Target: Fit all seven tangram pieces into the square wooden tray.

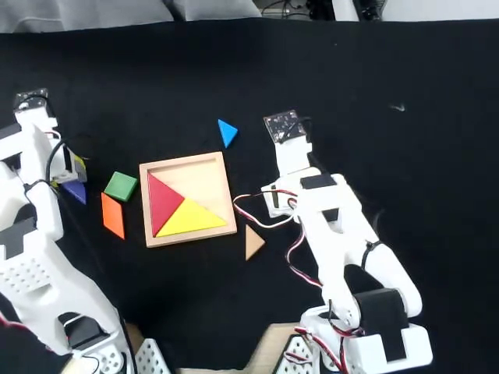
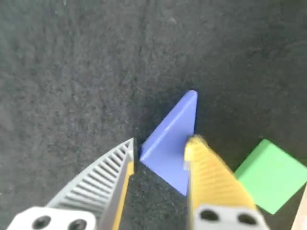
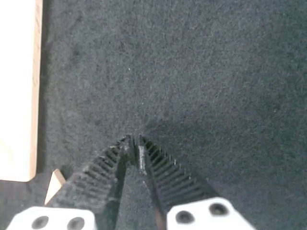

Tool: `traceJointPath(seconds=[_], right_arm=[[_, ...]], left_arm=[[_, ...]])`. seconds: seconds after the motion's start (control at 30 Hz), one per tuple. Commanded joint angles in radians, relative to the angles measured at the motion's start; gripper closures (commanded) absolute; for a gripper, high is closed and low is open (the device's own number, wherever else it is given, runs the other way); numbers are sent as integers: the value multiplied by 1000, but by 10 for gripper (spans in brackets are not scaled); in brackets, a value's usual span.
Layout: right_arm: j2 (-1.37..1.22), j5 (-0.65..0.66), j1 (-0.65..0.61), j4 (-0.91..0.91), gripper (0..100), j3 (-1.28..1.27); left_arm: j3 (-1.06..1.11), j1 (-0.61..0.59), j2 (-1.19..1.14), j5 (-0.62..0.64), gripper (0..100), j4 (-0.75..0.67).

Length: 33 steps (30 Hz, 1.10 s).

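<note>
The square wooden tray (image 1: 183,159) lies mid-tabletop (image 1: 390,156) with two of the seven pieces seated, the big red triangle (image 1: 162,201) and the big yellow triangle (image 1: 191,219). Five wait outside: the orange parallelogram (image 1: 113,215) and green square (image 1: 121,185) near the tray, then the violet triangle (image 2: 175,120), tan triangle (image 1: 253,241) and small blue triangle (image 1: 227,132). The left claw (image 2: 163,143) is closed on the violet one, probably next in. The right claw (image 3: 134,141) is closed and empty beside the tray.

Worktop (image 1: 405,70) under black felt-like cloth. Pale grey fabric (image 1: 117,9) past far edge; dark cables (image 1: 312,8) behind.
</note>
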<state>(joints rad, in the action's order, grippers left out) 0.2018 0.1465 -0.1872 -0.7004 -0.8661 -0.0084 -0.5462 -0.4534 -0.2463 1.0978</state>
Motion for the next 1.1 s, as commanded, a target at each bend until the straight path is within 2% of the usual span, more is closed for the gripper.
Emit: traceJointPath(seconds=[0.0, 0.57, 0.83, 1.07], right_arm=[[-5, 12, -18, -9, 986, 50], [1, 12, -18, -11, 986, 50], [1, 12, -18, -11, 986, 50], [-2, 12, -18, -11, 986, 50]], left_arm=[[-31, 44, 63, 2, 855, 20], [-28, 142, 101, 8, 858, 43], [-28, 122, 89, 8, 861, 35], [-28, 107, 91, 8, 941, 41]])
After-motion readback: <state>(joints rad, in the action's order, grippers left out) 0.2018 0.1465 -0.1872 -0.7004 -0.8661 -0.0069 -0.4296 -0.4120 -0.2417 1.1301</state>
